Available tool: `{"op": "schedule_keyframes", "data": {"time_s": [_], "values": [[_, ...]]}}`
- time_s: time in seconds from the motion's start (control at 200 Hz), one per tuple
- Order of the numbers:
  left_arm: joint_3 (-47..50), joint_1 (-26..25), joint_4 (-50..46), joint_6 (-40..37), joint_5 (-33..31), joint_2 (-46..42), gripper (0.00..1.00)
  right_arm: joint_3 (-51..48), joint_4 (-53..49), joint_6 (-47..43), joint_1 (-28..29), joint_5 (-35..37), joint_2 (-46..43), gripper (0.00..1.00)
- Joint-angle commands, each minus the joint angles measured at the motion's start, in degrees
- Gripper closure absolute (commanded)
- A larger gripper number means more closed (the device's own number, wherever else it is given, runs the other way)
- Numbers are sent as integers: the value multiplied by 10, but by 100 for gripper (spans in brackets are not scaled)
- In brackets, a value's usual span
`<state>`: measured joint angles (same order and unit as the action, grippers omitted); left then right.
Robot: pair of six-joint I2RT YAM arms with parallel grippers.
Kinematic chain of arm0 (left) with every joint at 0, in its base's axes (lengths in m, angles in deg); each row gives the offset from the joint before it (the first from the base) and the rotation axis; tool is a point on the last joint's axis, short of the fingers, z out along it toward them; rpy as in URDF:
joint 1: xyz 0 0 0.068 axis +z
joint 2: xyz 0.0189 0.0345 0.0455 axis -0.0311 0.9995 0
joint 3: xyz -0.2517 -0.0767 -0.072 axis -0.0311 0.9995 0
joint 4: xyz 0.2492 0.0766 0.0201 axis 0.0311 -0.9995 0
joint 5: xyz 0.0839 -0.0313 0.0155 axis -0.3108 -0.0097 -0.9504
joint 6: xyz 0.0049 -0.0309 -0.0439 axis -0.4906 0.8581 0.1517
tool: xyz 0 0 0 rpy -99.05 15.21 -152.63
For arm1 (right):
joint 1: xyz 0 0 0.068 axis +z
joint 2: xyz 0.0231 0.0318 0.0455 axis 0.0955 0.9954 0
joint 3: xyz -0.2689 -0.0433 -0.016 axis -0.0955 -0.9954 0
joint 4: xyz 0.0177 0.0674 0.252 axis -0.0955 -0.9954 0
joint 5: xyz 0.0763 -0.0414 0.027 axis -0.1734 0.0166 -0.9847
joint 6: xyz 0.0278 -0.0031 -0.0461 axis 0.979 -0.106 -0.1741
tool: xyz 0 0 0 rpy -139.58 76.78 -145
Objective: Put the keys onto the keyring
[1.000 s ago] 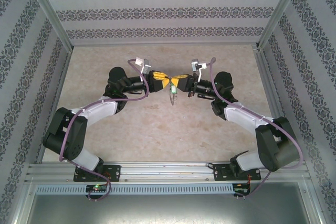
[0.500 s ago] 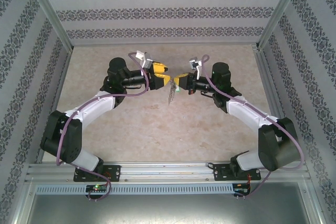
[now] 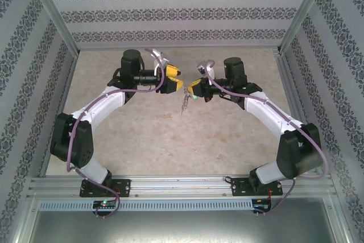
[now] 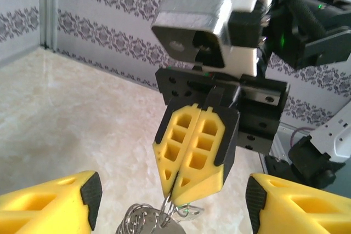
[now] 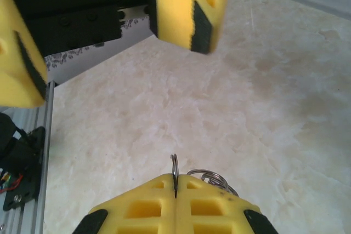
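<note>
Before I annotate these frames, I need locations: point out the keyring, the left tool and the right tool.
keyring (image 3: 184, 104): top view, its dangling middle.
left tool (image 3: 179, 80): top view, between its open fingertips.
right tool (image 4: 173, 191): left wrist view, where shut fingertips meet.

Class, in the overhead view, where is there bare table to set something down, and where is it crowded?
Free: the wide table patch between both arms, down to the near rail; also the strip along the back wall. Crowded: the middle, where the left gripper and right gripper meet above the dangling keyring.
</note>
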<state>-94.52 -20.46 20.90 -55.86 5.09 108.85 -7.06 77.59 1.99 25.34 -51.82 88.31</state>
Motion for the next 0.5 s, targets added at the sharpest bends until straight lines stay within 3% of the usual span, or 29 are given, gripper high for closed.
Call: {"op": "schedule_keyframes", "data": {"time_s": [0.0,0.26,0.495], "values": [[-24,5,-90,-54,33,18,30,34,-52,-54,-4,-41,14,100],[-43,5,-133,-78,50,34,49,58,-84,-71,-5,-74,32,100],[-45,3,-134,-76,59,44,50,60,-81,-66,-5,-90,34,100]]}}
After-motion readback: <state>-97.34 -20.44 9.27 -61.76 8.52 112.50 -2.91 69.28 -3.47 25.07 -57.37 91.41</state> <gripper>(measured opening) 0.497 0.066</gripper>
